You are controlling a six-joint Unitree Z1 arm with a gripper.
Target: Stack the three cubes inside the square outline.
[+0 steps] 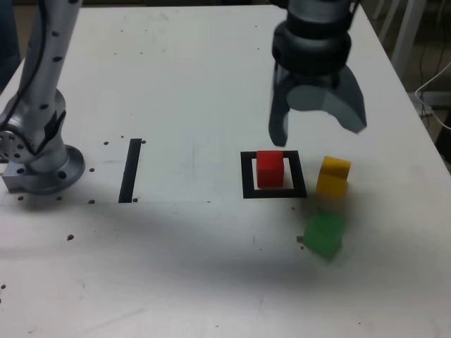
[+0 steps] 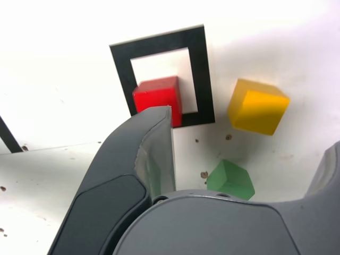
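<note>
**Red cube in the frame, gripper raised above the other cubes**

The small solid red cube [image 1: 269,169] sits inside the flat black square tape outline [image 1: 248,174] on the white tabletop [image 1: 211,282]. In the wrist view the red cube [image 2: 158,98] lies toward one corner of the outline [image 2: 201,74], overlapping part of the black tape and leaving white centre showing beside it.

The small solid yellow cube [image 1: 332,176] stands just outside the outline on the exterior view's right, apart from the tape. The small solid green cube [image 1: 324,234] rests nearer the camera than the yellow one, close to it but not touching, and turned at an angle.

The dark grey gripper [image 1: 317,123] hangs above the tabletop, over the yellow and green cubes, holding nothing. Its 2 fingers [image 1: 279,127] are spread wide apart.

A straight black tape strip [image 1: 130,170] lies well to the exterior view's left, near the arm's silver base [image 1: 42,169].
</note>
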